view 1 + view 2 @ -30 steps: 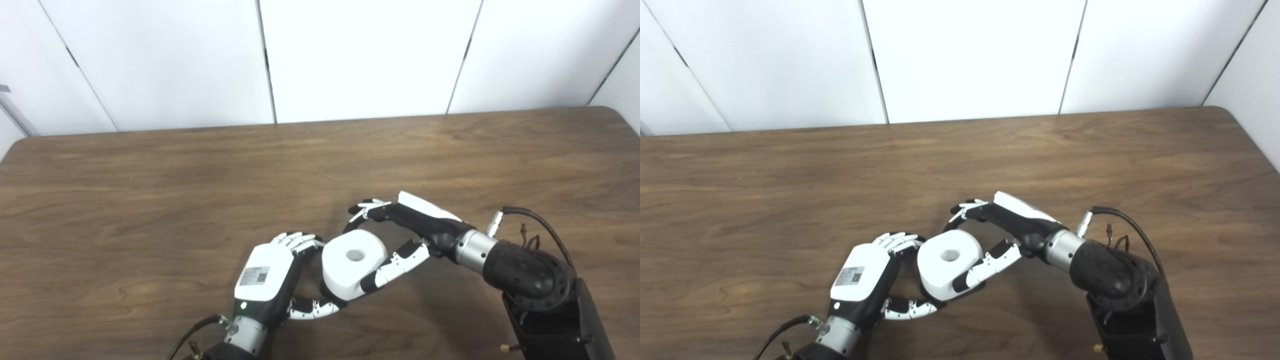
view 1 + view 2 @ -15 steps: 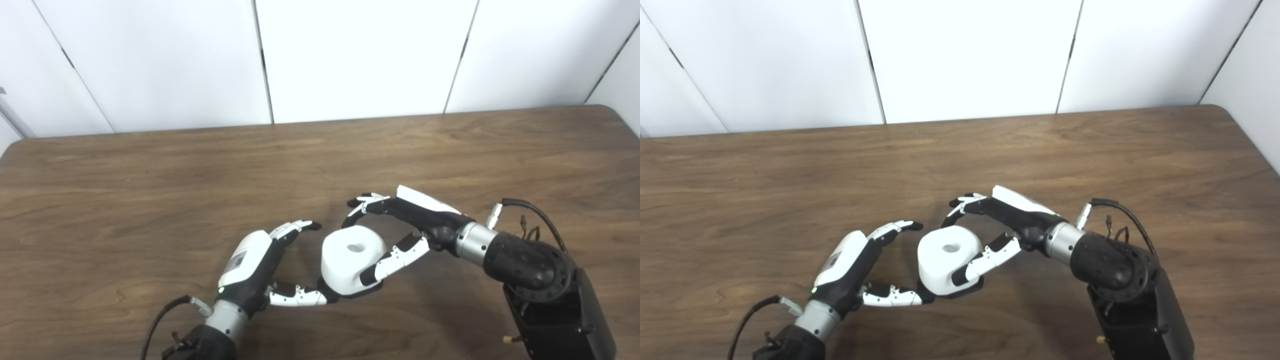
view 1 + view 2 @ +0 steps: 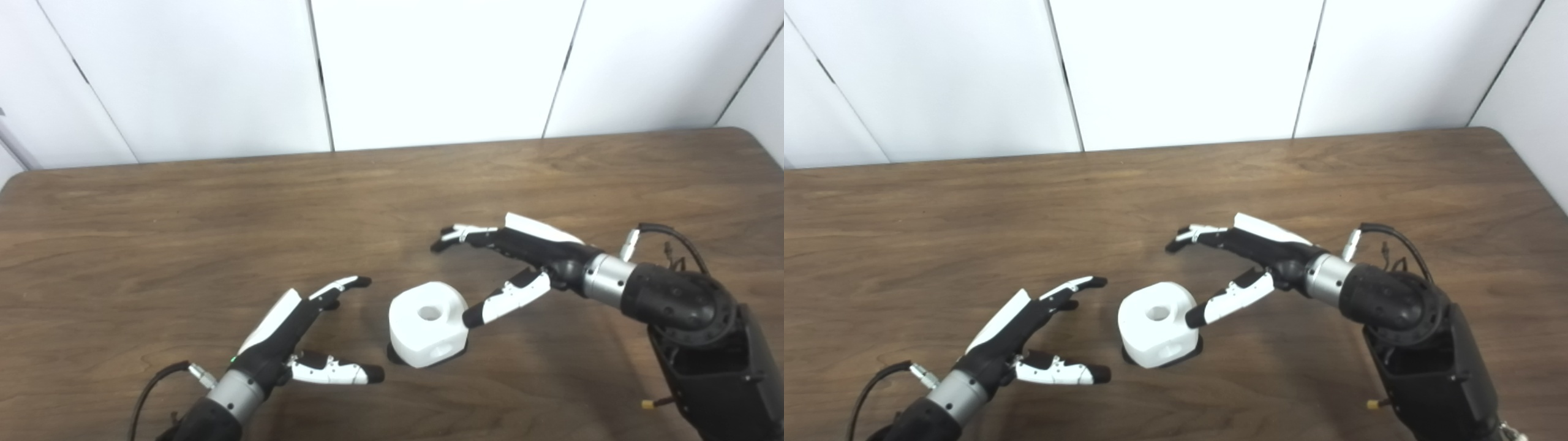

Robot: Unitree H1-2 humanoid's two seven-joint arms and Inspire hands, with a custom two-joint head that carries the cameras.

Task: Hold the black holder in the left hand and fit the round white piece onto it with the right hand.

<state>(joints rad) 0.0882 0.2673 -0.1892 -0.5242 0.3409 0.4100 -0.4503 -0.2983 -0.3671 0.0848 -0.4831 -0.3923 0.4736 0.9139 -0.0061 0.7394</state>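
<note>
round white piece (image 3: 427,323) seated on black holder (image 3: 392,354) on table (image 3: 184,233), left hand (image 3: 288,331) at 9 o'clock fingers apart empty, right hand (image 3: 514,260) at 2 o'clock spread, thumb tip at piece edge

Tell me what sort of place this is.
Probably a robot test bench or lab rather than a home: a bare wooden table set against plain white wall panels, with only the white piece on its black holder between the two open hands.
</note>
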